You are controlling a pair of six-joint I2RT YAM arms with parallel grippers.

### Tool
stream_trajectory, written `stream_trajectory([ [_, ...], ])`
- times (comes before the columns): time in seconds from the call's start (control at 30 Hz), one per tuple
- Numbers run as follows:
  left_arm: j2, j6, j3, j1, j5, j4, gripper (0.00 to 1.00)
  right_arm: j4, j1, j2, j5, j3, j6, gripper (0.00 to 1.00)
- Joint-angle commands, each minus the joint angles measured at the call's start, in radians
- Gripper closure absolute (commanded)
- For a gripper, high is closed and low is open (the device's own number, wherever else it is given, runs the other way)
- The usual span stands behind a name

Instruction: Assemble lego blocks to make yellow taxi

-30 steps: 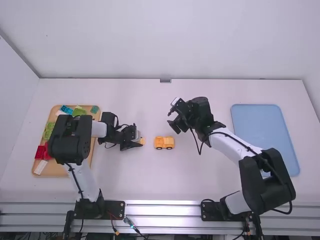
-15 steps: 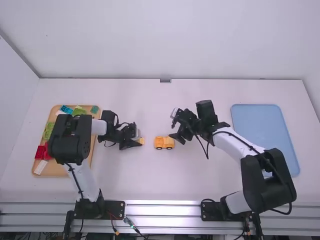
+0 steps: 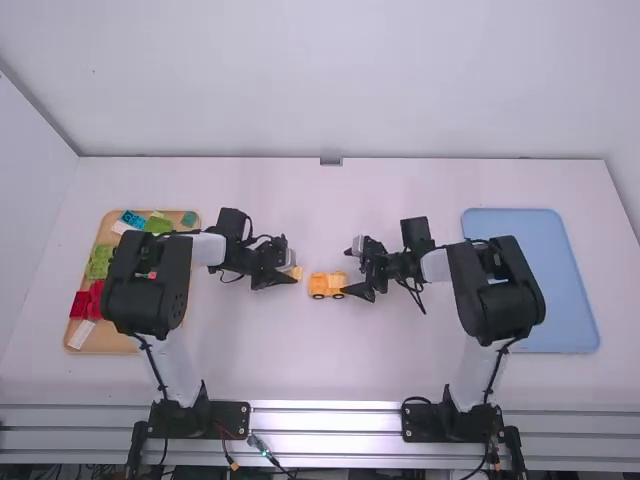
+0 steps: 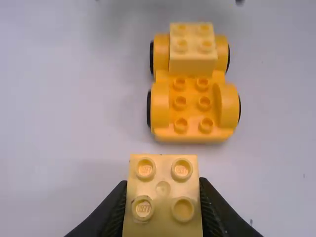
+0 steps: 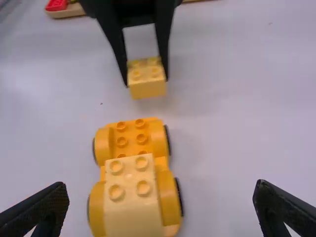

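An orange-yellow wheeled car base (image 3: 319, 287) lies mid-table, with a pale yellow block (image 4: 193, 48) mounted on one end; the other end shows bare studs. Just left of the car, my left gripper (image 3: 294, 274) holds another pale yellow block (image 3: 296, 271). In the left wrist view, the left gripper (image 4: 163, 197) is shut on that block, which has studs upward. My right gripper (image 3: 356, 283) is at the car's right end. In the right wrist view, the right gripper (image 5: 160, 202) stands wide open, its fingers on either side of the car's block-bearing end, apart from it.
At the left, a wooden tray (image 3: 118, 344) carries red, green and blue blocks, partly under the left arm. On the right lies a blue tray (image 3: 522, 228), partly overlapped by the right arm.
My right gripper has swung down toward the viewer and lowered around the car's right end. The left gripper has shifted slightly right and risen a little, carrying its block closer to the car.
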Motion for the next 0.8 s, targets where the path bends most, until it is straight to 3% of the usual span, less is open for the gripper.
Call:
stream_trajectory([
  [0.0,-0.047,-0.047,0.014,-0.018,0.031,-0.007,0.86,0.001,0.019,0.046,-0.049,0.039,-0.022,0.01],
  [0.23,-0.071,-0.034,0.01,-0.037,0.188,-0.005,0.87,0.008,0.063,0.069,0.023,0.008,-0.118,0.01],
  [0.63,-0.071,-0.235,-0.066,-0.172,0.035,0.188,0.93,0.175,0.083,0.177,0.022,0.004,-0.044,0.05],
  [0.7,-0.071,-0.262,-0.079,-0.173,0.021,0.21,0.93,0.171,0.076,0.177,0.025,0.006,-0.037,0.09],
  [0.77,-0.071,-0.287,-0.096,-0.172,0.019,0.234,0.93,0.171,0.073,0.177,0.024,0.004,-0.046,0.21],
])
